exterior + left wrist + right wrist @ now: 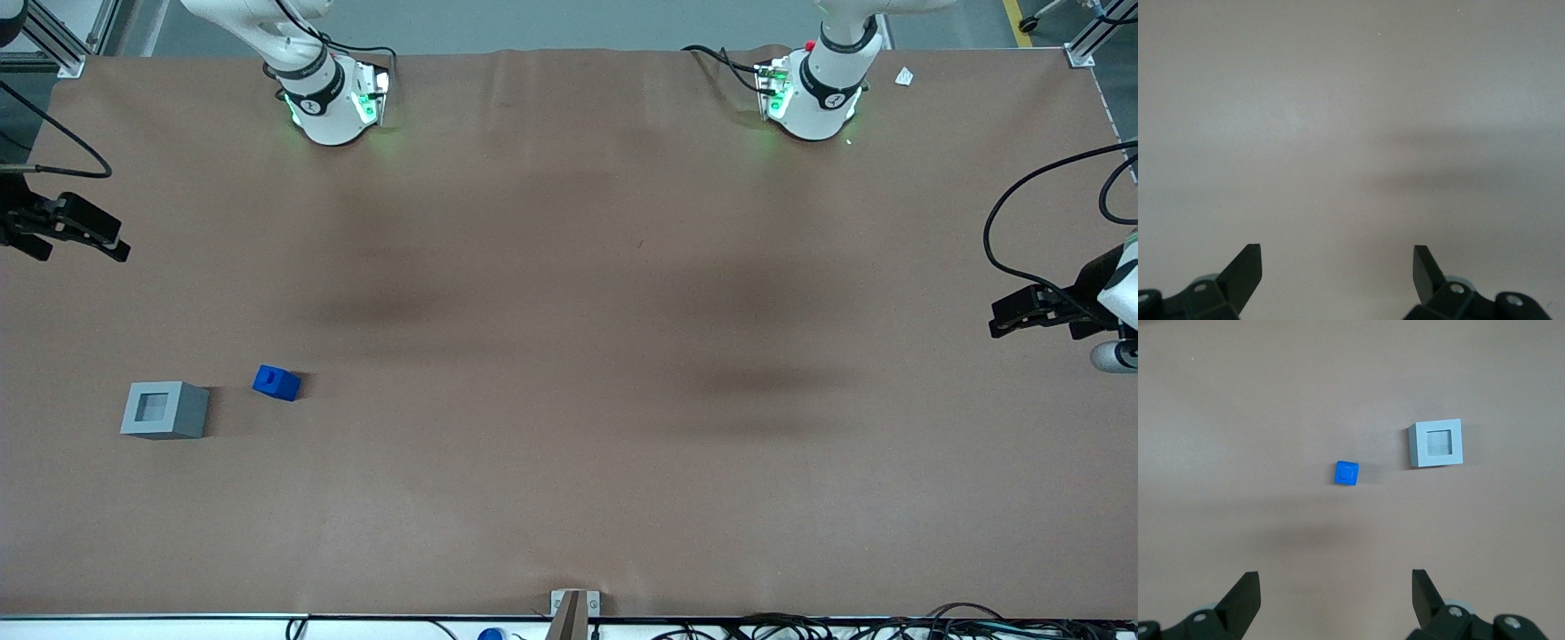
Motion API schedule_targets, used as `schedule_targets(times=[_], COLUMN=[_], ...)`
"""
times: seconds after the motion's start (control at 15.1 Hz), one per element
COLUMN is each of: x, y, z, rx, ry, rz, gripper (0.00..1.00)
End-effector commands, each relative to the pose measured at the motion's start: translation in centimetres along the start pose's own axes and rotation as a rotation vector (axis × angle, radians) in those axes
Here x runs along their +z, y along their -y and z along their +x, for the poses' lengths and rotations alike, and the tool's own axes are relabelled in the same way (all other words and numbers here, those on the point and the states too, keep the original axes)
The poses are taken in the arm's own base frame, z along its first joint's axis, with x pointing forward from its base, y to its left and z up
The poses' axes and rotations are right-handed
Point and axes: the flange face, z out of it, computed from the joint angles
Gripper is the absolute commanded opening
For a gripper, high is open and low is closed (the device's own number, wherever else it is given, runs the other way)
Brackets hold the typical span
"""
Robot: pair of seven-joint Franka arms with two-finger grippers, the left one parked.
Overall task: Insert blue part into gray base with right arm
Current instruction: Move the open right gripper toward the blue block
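The blue part (276,382) (1347,473) lies on the brown table toward the working arm's end. Beside it, a short gap away and slightly nearer the front camera, stands the gray base (164,410) (1436,443) with its square socket facing up and nothing in it. My right gripper (114,246) (1336,577) hangs at the table's edge on the working arm's end, farther from the front camera than both pieces. It is high above the table, open, with nothing between its fingers (1245,590).
Both arm bases (333,102) (813,93) stand on the table's edge farthest from the front camera. A small clamp (574,604) and cables (800,627) line the nearest edge. A white scrap (904,76) lies near the parked arm's base.
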Motion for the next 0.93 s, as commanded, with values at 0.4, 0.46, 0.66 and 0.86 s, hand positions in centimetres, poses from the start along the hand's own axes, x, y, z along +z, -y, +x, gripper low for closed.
schedule_targets(times=[0.4,0.46,0.66,0.86], x=[-0.9,-1.5,-0.9,0.3], y=[-0.3,-0.3,-0.4,-0.3], z=[0.3,0.4,0.4,1.3], rx=[0.015,0.015,0.018,0.019], ry=[-0.029,-0.042,-0.028,-0.029], rz=[-0.008,-0.008,-0.008,-0.006], gripper=[1.00,1.00,1.00,1.00])
